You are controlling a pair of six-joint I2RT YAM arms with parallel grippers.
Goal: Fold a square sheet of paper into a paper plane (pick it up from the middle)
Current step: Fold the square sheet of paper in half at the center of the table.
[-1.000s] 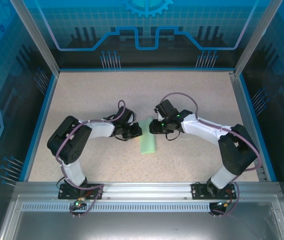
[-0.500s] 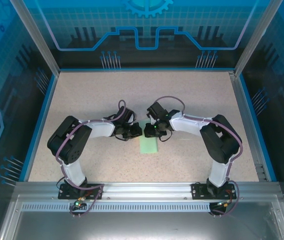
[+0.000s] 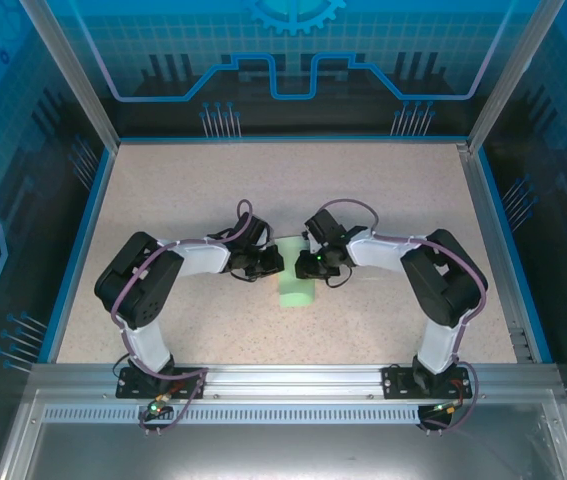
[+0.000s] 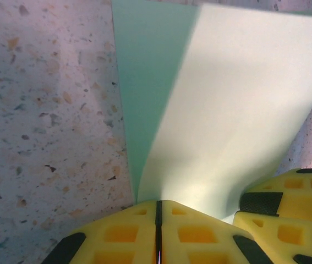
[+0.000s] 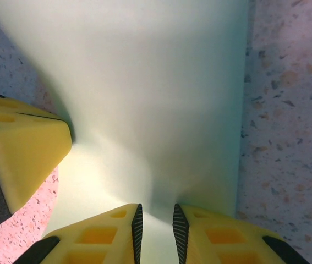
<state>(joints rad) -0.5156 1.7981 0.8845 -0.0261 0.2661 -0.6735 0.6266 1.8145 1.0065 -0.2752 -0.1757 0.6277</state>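
Speckled beige desk [image 3: 163,190] sits inside blue printed walls [image 3: 293,60], with a metal rail [image 3: 283,382] along the near edge where both arms are bolted. The pale green sheet of paper [image 3: 295,290] lies near the middle of the desk, between the two wrists, and from above it looks like a narrow strip running toward the rail, its middle between the tools. The left tool [image 3: 275,263] reaches in from the left and the right tool [image 3: 308,265] from the right, their tips close together over the paper's middle

From the left wrist, the left tool [image 4: 158,206] is clenched, its yellow fingers pressed flat together on the sheet's edge; the paper [image 4: 238,110] fans up and away from the tips, one darker green flap on the left lying against the desk. The right tool's fingers [image 4: 288,192] sit just beside it at the lower right, touching the paper

From the right wrist, the right tool [image 5: 156,212] has its jaws a thin slit apart with pale paper [image 5: 144,82] showing in the slit; whether they bite on it I cannot tell. A left finger [image 5: 23,159] rests at the sheet's left edge
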